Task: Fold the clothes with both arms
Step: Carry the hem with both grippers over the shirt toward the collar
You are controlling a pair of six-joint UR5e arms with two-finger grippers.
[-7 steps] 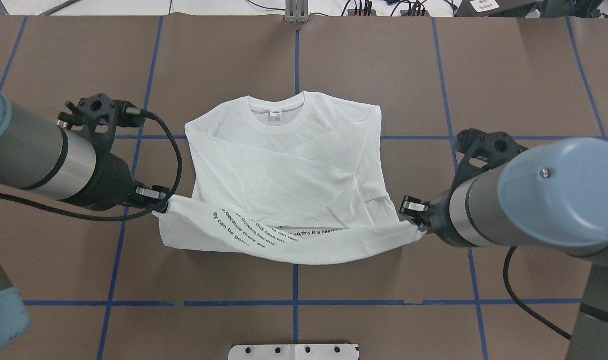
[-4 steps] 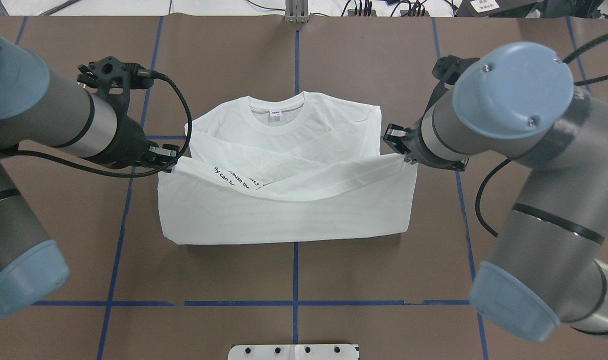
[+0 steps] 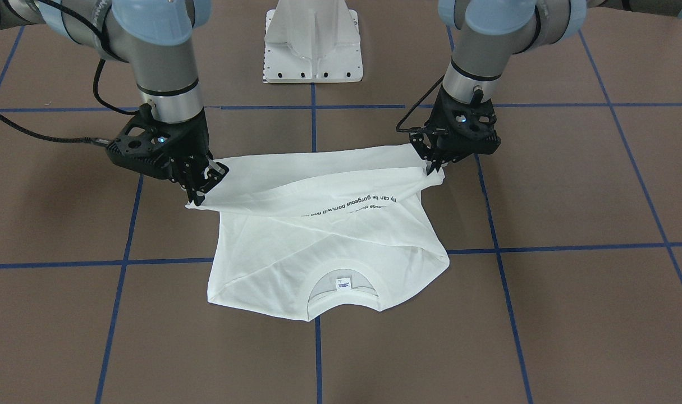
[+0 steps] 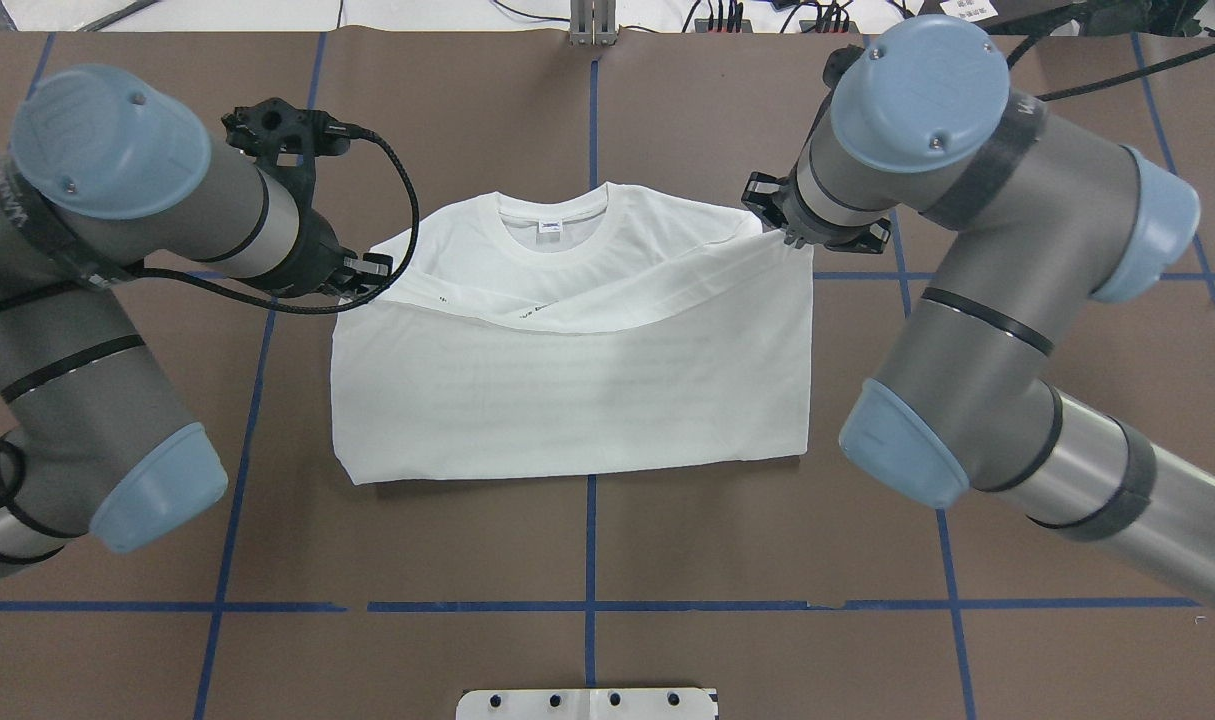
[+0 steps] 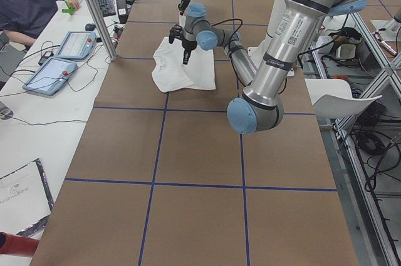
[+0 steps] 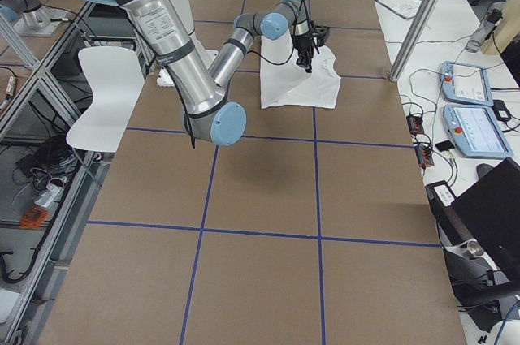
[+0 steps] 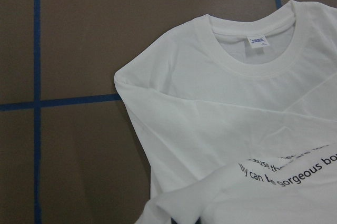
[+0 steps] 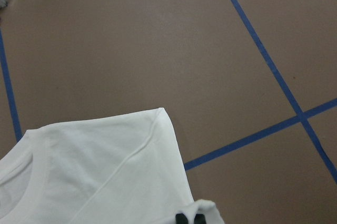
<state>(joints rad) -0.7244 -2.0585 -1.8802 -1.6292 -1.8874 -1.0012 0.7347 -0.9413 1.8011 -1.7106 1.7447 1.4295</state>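
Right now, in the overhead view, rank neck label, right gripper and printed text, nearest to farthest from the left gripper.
1. Printed text, on the shirt's lifted edge beside the left gripper.
2. Neck label, at the far middle.
3. Right gripper, at the opposite corner.

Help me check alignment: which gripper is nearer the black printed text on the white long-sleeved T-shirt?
Left. The left gripper pinches a corner of the white long-sleeved T-shirt beside the black printed text; the right gripper holds the opposite corner, past plain cloth.
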